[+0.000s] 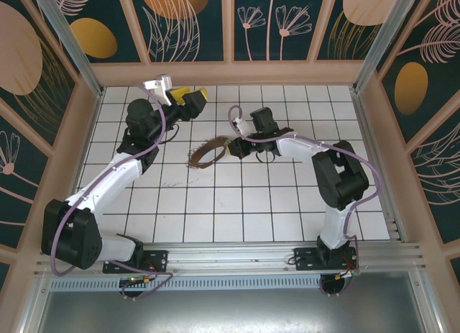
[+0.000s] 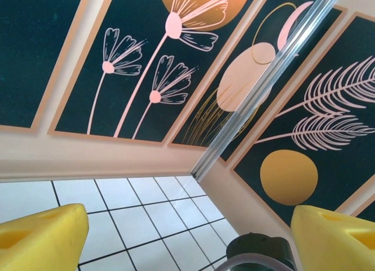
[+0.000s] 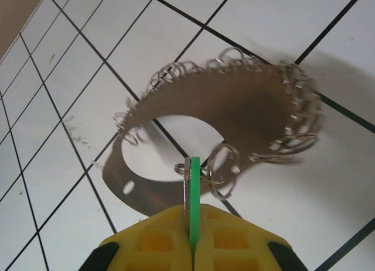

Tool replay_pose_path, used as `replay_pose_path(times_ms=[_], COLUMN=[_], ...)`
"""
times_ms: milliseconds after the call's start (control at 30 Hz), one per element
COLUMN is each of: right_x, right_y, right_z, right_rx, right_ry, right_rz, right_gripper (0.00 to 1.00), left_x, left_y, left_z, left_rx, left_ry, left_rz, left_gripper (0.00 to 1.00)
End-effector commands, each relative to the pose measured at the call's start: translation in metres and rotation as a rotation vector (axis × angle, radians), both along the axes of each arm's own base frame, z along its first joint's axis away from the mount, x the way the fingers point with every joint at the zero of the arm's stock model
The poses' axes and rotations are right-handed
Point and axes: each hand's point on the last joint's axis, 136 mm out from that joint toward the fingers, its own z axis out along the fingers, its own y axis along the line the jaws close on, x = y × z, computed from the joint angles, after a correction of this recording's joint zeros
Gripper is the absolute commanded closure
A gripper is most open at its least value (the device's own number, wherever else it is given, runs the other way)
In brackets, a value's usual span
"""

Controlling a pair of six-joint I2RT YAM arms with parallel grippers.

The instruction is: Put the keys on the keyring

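**Green key at the ring: threading step done**

We judge the job is past threading. The right gripper [image 3: 192, 227] has its yellow ribbed pads closed tight on the slim metal key with the bright green head [image 3: 194, 180], held edge-on w/ the head standing up out of the pads. The key's far end sits right at the near rim of the large thin tan-brown loop fringed w/ small silvery wire rings [image 3: 240, 107], touching or overlapping one or two of those rings. The key looks already hooked through a ring.

The left gripper [image 2: 187, 242] has its jaws wide apart w/ nothing between them. It's raised by the far wall, well apart from the loop, camera aimed at the flower panels.

Next move, as we see it: lower the loop, hanging from the held key, to the table and let go.

Materials:
- The loop looks like a flat, matt, leathery band, bowed up at an angle, w/ a shadow on the tiles under it.
- The rings are thin, shiny, springy-looking wire, crowded close together.
- The key is thin and rigid.
- The pads look soft, w/ a waffle-grid texture.
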Motion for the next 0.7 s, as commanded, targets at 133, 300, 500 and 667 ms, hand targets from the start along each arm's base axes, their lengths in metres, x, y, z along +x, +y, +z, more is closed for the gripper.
replay_pose_path(times_ms=[133, 300, 500, 667], right_x=[-0.01, -0.013, -0.023, -0.035], right_y=[-0.005, -0.014, -0.029, -0.042], right_z=[-0.001, -0.023, -0.045, -0.06], right_rx=[-0.023, -0.084, -0.155, -0.203], right_ry=[0.0, 0.075, 0.161, 0.223], right_rz=[-0.007, -0.053, -0.121, -0.166], right_gripper=[1.0, 1.0, 1.0, 1.0], left_x=[-0.006, -0.006, -0.004, -0.001], left_y=[0.003, 0.004, 0.003, 0.0], left_z=[0.008, 0.007, 0.007, 0.007], left_rx=[-0.043, -0.039, -0.031, -0.028], left_ry=[-0.033, -0.036, -0.04, -0.042], left_rz=[-0.009, -0.006, -0.007, -0.015], left_gripper=[0.11, 0.1, 0.1, 0.1])
